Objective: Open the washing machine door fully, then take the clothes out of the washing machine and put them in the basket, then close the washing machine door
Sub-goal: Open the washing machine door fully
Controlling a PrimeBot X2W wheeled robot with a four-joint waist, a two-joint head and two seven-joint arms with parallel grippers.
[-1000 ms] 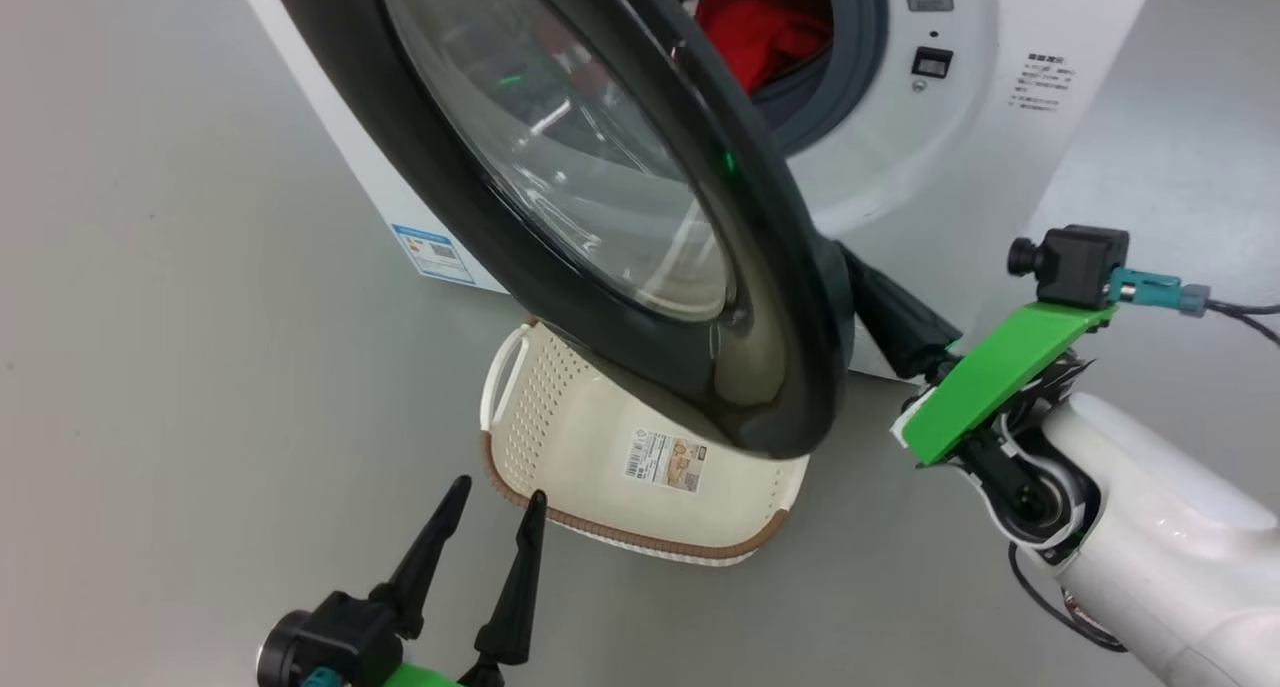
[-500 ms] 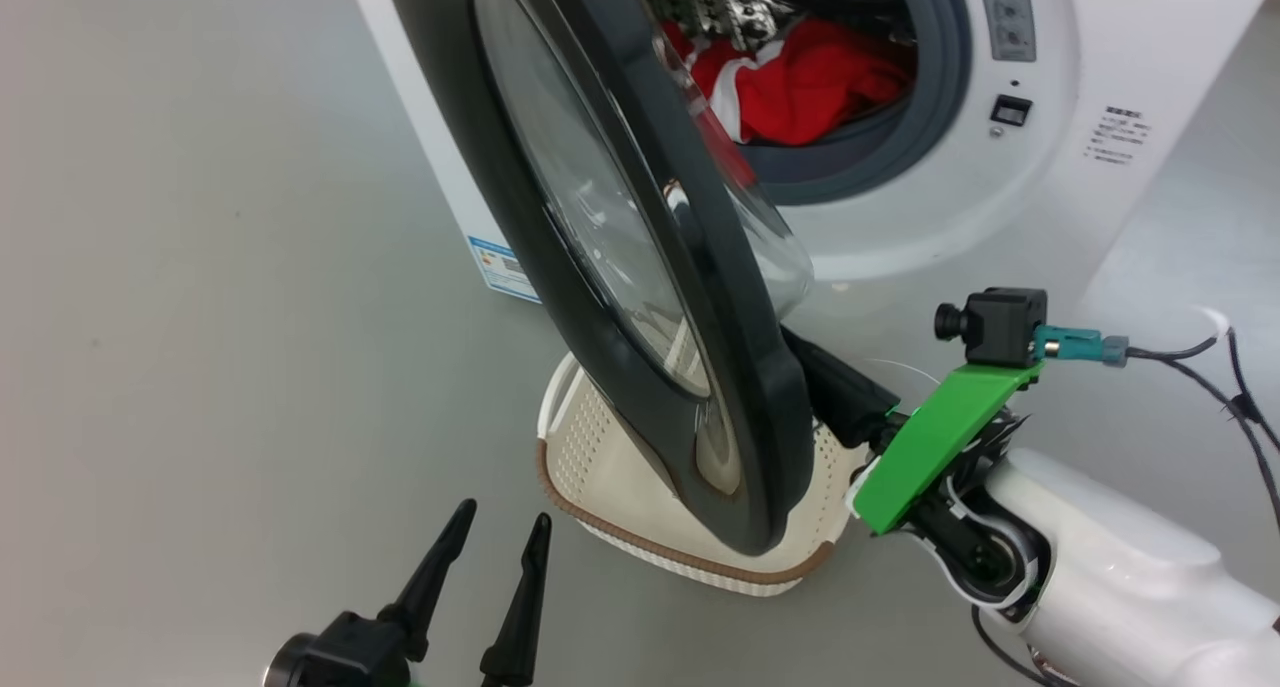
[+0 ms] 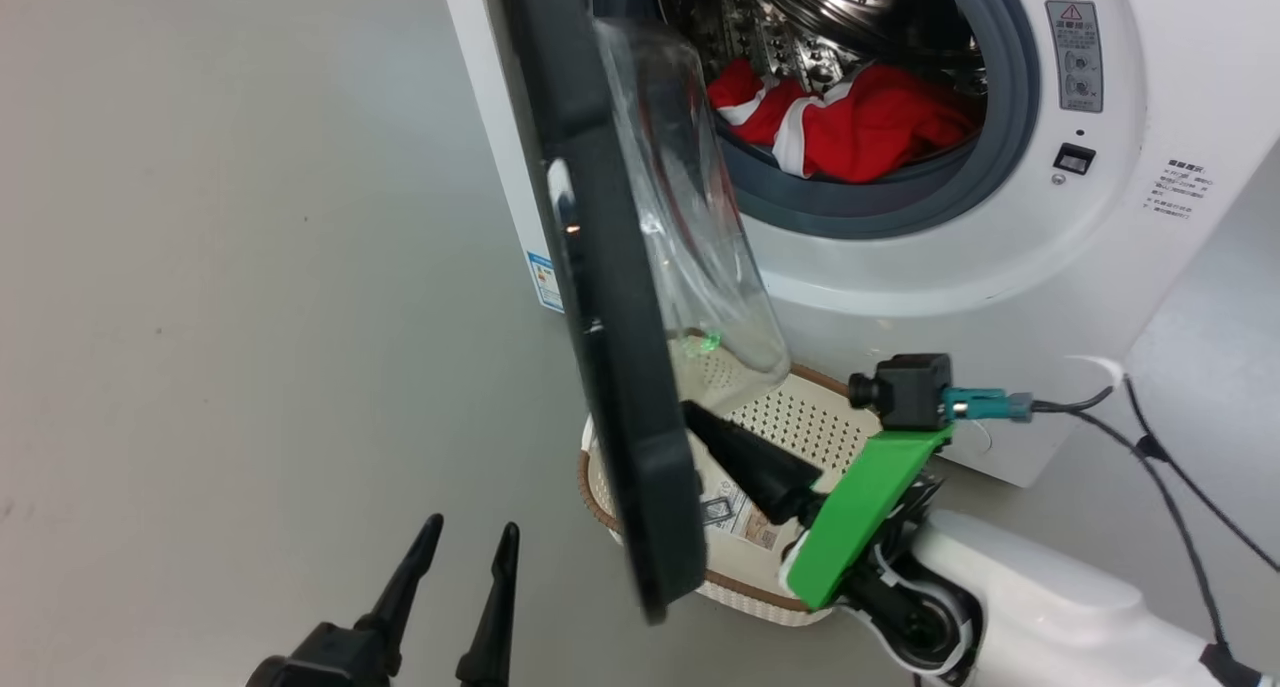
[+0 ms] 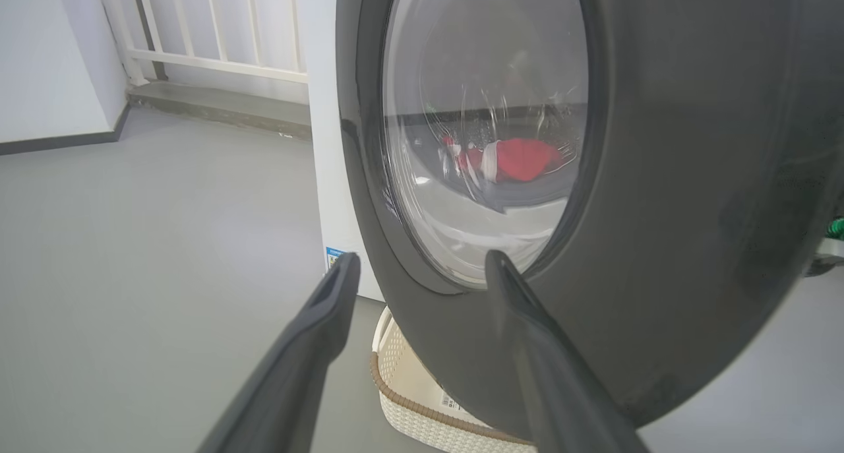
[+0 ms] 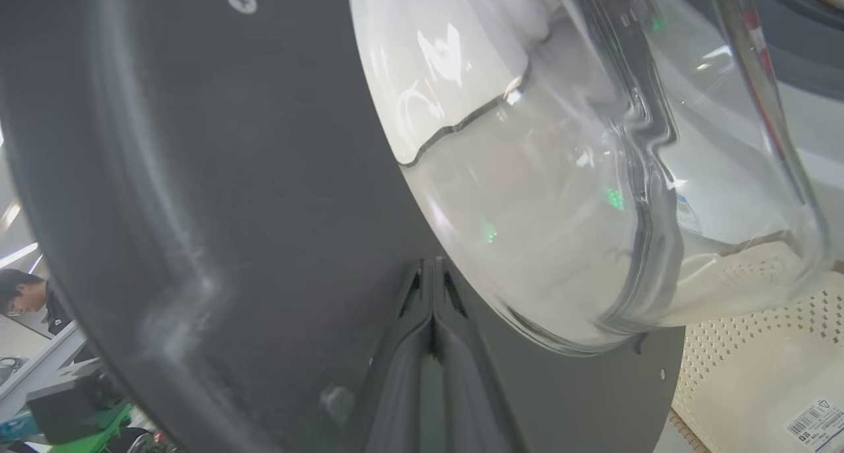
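Head view: door (image 3: 610, 367) has swung wider, now edge-on at centre, clothes (image 3: 860, 127) exposed in the machine (image 3: 1000, 267), upper right. Right end effector (image 3: 697, 419), clenched and empty, seems to press the door's inner face; left end effector (image 3: 471, 523) hangs spread, lower left. Basket (image 3: 800, 422) waits beneath.

The round black-rimmed glass door (image 3: 630, 417) stands open left of the white front-loading washing machine (image 3: 900, 277); red fabric clothes (image 3: 870, 127) lie in its drum (image 3: 800, 17). The cream perforated plastic basket (image 3: 800, 422) sits on the floor (image 3: 250, 267) before the machine, under the door.
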